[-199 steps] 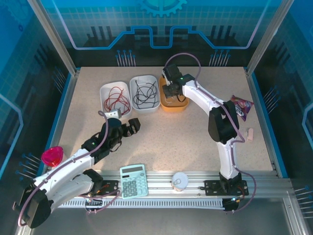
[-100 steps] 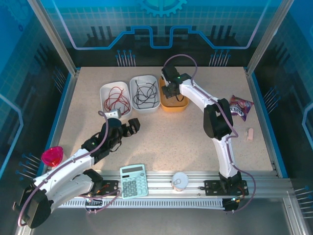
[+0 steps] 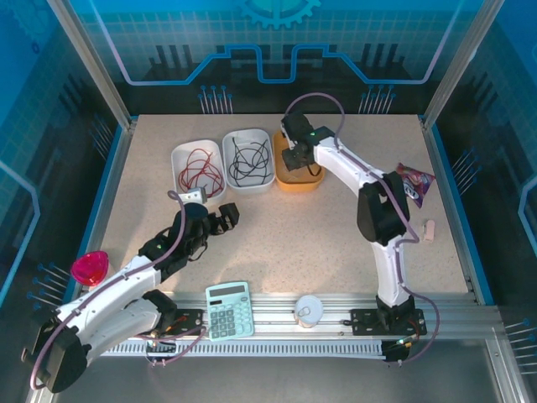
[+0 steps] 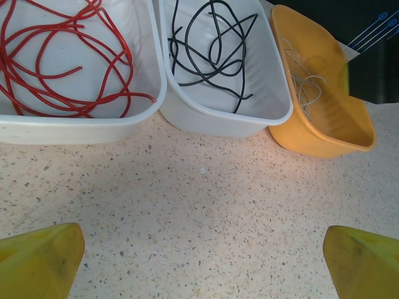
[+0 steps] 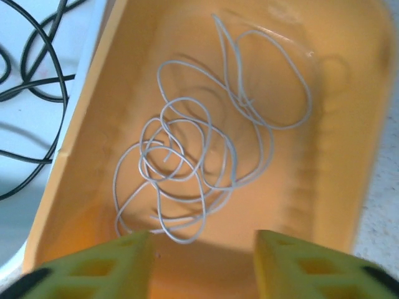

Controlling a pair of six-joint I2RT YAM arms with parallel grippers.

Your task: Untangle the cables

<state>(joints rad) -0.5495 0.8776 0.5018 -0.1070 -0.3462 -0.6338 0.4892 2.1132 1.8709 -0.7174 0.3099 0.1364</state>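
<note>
Sorting at the far edge of the table (image 4: 199, 205): the right pincer (image 5: 202, 246) hangs over an orange tub (image 5: 349, 124), jaws apart and gripping nothing. The white cable (image 5: 199, 162) lies coiled on the tub's floor just beyond it. The black cable (image 4: 215, 50) lies in the middle white tub (image 4: 218, 121), the red cable (image 4: 62, 62) in the left white tub (image 4: 75, 128). The left pincer (image 4: 202, 261), jaws spread wide, faces all three from mid-table.

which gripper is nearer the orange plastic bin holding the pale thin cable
Right. The right gripper hovers directly over the orange plastic bin; the left gripper is back across the tabletop.
</note>
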